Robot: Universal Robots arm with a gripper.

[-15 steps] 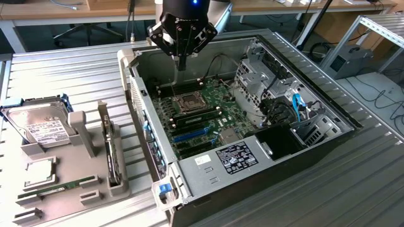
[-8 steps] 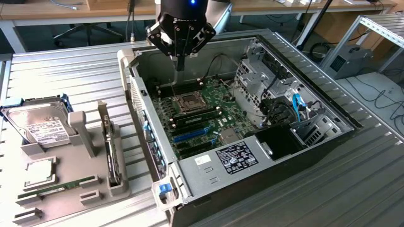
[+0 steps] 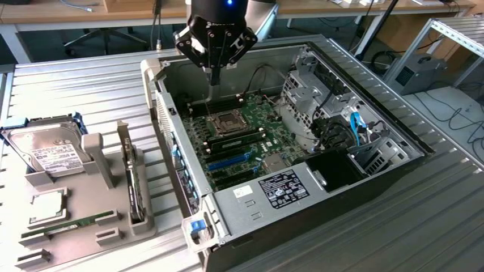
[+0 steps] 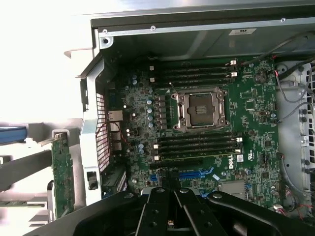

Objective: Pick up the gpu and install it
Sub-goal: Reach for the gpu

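Note:
The gpu [image 3: 135, 182] is a thin dark card standing on its edge in a slot of the grey holder [image 3: 94, 241], at the exterior view's left of the open computer case [image 3: 250, 212]. In the wrist view the gpu [image 4: 62, 172] shows as a green board edge beside the case wall. My gripper [image 3: 215, 79] hangs over the far part of the case, above the motherboard [image 3: 253, 127], well away from the gpu. Its fingers [image 4: 158, 209] are pressed together, shut with nothing between them.
The holder also carries a silver hard drive [image 3: 47, 153], a CPU chip [image 3: 47, 208] and a green RAM stick [image 3: 68, 225]. Inside the case are the CPU socket [image 4: 202, 110], blue card slots [image 3: 229, 162], a drive cage and cables [image 3: 344, 127].

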